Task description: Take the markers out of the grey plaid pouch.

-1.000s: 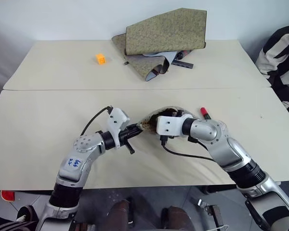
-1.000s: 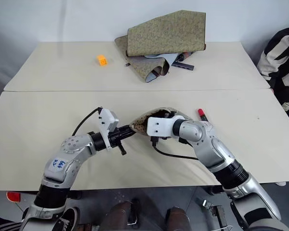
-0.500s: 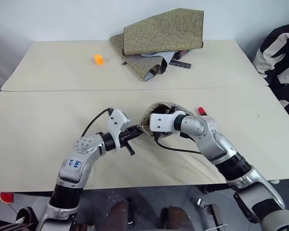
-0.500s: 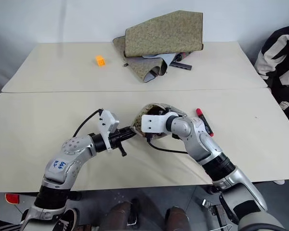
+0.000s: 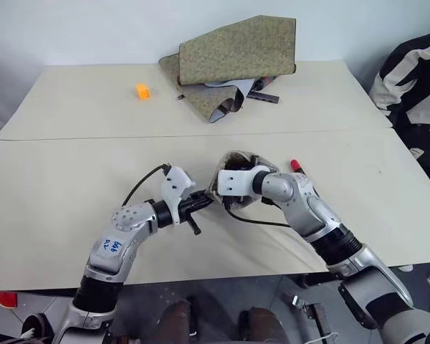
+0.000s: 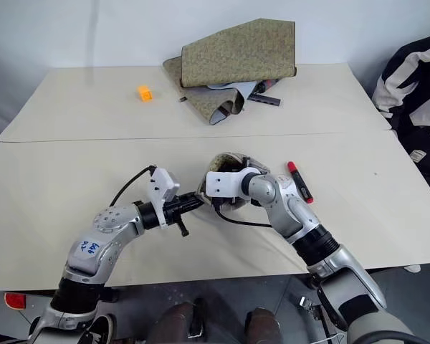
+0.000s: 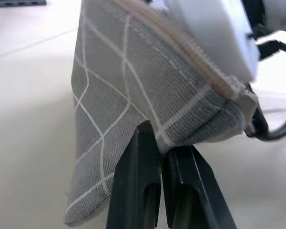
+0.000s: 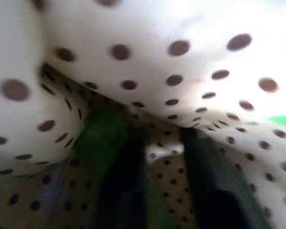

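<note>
Our arms are silver-grey metal with rounded joint housings and black ribbed sleeves at the upper segments. A white plastic block sits just behind each end effector, and a thin black cable loops from it back toward the forearm. The left end effector (image 5: 201,203) has two slim black fingers (image 7: 136,191). A white sticker with blue handwriting marks our left upper arm.

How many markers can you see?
2: a red marker on the table beside the grey plaid pouch, a green marker inside it. More may hide inside.
</note>
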Controlling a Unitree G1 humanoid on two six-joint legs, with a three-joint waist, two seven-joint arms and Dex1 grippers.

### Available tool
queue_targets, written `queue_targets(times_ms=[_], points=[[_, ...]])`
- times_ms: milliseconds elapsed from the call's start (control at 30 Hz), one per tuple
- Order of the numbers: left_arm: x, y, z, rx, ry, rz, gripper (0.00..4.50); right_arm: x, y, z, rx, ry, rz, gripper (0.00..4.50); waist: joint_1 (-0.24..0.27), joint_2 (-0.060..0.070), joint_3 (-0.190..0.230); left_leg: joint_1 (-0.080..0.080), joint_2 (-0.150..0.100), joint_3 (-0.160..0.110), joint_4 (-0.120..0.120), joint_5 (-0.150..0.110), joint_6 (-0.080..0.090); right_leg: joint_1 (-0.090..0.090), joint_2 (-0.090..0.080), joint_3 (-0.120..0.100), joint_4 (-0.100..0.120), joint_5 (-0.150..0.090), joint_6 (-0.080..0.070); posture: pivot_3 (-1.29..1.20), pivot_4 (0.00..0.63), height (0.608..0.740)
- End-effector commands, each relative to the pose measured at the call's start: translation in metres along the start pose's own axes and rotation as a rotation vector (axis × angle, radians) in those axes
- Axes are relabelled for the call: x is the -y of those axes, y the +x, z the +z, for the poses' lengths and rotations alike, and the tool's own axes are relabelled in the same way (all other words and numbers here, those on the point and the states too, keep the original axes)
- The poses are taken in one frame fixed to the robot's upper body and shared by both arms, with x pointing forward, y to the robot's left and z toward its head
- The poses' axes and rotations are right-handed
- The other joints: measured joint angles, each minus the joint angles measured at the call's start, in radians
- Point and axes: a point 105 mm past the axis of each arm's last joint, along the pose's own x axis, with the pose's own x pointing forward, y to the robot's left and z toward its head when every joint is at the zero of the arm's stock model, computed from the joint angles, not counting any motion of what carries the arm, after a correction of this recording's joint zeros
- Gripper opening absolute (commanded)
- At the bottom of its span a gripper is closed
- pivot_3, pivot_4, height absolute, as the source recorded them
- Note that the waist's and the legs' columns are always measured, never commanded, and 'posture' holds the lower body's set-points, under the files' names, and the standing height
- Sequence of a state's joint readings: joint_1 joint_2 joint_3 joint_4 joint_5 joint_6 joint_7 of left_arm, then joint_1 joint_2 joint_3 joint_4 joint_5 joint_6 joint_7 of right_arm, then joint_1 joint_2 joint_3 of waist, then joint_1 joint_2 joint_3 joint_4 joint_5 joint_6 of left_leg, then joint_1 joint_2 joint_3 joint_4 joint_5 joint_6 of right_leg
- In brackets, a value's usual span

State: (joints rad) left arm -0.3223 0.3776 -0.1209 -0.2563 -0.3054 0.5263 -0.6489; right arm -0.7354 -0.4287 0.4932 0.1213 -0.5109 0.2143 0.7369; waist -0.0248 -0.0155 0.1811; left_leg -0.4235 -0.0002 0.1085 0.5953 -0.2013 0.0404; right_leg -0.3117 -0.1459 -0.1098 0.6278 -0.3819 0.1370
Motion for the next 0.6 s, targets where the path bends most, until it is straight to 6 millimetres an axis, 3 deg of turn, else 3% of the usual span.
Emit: queue_targets(times_ms=[33,133,433,600], points=[[0.006,-0.001,0.014,0.054,0.056,-0.033,0.00,-0.022,-0.002,-0.020,-0.065,0.029,0.095,0.02,0.001,0.000,0.000,0.000,0.000,0.000,0.000,0.000,0.000,0.000,0.000,0.000,0.000,0.000,0.000,0.00,0.150,0.740],[0.003,-0.001,0.014,0.056,0.062,-0.017,0.00,-0.014,-0.009,-0.015,-0.039,0.024,0.083,0.02,0.001,0.000,0.000,0.000,-0.001,-0.001,0.000,0.000,0.000,0.001,0.000,0.001,-0.001,0.000,0.000,0.00,0.150,0.740],[-0.018,-0.005,0.013,0.058,0.094,0.093,0.00,0.021,-0.072,0.021,0.206,0.171,0.111,0.02,0.015,0.001,0.001,-0.001,-0.001,-0.002,-0.001,0.000,0.000,0.002,-0.001,-0.001,-0.002,0.000,0.000,0.00,0.150,0.740],[-0.022,-0.005,0.012,0.054,0.108,0.112,0.00,0.032,-0.091,0.032,0.314,0.309,0.100,0.02,0.021,0.001,0.001,-0.001,-0.001,-0.003,-0.001,-0.001,0.000,0.002,-0.002,-0.001,-0.003,0.000,0.000,0.00,0.150,0.740]])
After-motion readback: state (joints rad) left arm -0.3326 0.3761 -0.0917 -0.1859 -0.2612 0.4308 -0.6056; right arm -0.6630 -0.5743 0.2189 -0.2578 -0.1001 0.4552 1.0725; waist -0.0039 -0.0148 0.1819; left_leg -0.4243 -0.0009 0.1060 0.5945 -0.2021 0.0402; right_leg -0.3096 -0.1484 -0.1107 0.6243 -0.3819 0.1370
